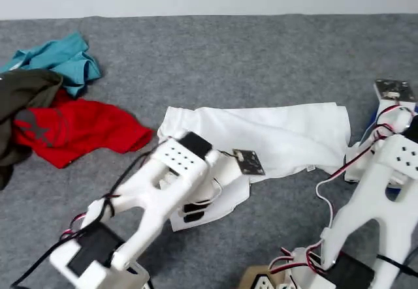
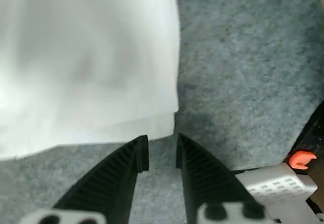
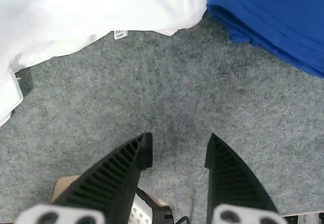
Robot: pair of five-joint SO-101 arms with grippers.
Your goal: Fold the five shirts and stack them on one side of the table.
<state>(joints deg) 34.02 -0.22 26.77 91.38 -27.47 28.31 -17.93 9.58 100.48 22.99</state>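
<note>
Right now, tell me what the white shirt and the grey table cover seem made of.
Crumpled white shirt: thin, matte cloth, likely cotton knit; it drapes in soft folds. Grey table cover: matte felt or short-pile carpet; fuzzy, mottled fibres.

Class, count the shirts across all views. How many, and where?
5: teal shirt, dark shirt and red shirt heaped at the far left; white shirt spread mid-table; blue shirt beside it, partly behind the right arm.
</note>
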